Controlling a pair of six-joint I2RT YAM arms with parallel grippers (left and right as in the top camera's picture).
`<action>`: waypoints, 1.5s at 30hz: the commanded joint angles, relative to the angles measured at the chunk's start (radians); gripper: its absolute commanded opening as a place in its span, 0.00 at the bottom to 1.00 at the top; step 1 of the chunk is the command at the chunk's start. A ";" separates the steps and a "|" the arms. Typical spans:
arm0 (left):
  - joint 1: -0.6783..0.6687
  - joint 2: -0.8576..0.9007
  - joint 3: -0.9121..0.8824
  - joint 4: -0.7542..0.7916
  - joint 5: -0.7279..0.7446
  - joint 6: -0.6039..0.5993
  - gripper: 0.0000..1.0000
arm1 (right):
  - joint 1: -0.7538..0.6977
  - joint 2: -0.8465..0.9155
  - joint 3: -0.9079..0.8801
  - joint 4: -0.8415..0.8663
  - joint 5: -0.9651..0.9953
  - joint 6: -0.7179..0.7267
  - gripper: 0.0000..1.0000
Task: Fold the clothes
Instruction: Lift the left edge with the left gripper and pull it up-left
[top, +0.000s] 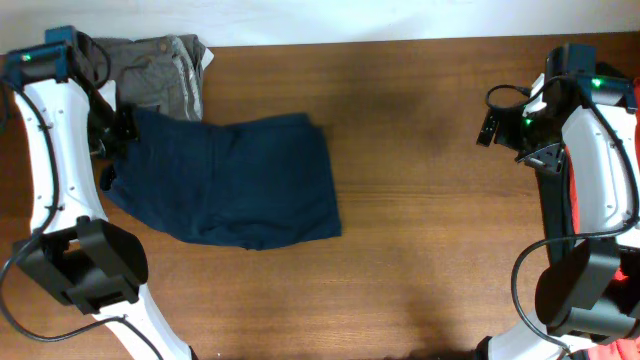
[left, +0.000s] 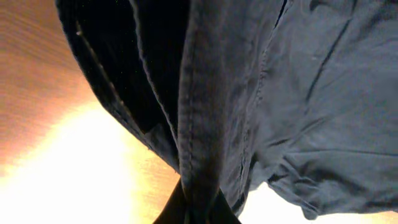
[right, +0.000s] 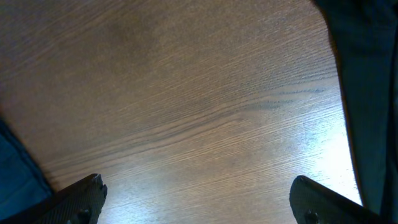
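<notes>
A dark navy garment (top: 235, 182) lies on the left half of the wooden table (top: 420, 200), partly folded, its left edge raised. My left gripper (top: 112, 140) is shut on that left edge; in the left wrist view a seamed band of the navy fabric (left: 205, 124) runs down between the fingers (left: 198, 208). Grey-olive trousers (top: 155, 70) lie bunched at the back left corner, touching the navy garment. My right gripper (right: 196, 199) is open and empty above bare wood near the right edge (top: 510, 125). A red garment (top: 575, 200) shows behind the right arm.
The right arm's base (top: 459, 358) stands at the front right and the left arm's base (top: 85, 265) at the front left. A dark blue patch (right: 15, 168) sits at the left edge of the right wrist view.
</notes>
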 joint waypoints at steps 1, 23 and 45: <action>-0.021 0.001 0.056 -0.026 -0.018 -0.006 0.00 | -0.003 -0.005 0.006 -0.001 0.013 -0.007 0.99; -0.338 0.001 0.059 -0.039 -0.082 -0.071 0.00 | -0.003 -0.005 0.006 -0.001 0.013 -0.007 0.99; -0.443 0.002 0.130 -0.052 -0.093 -0.097 0.00 | -0.003 -0.005 0.006 -0.001 0.013 -0.007 0.99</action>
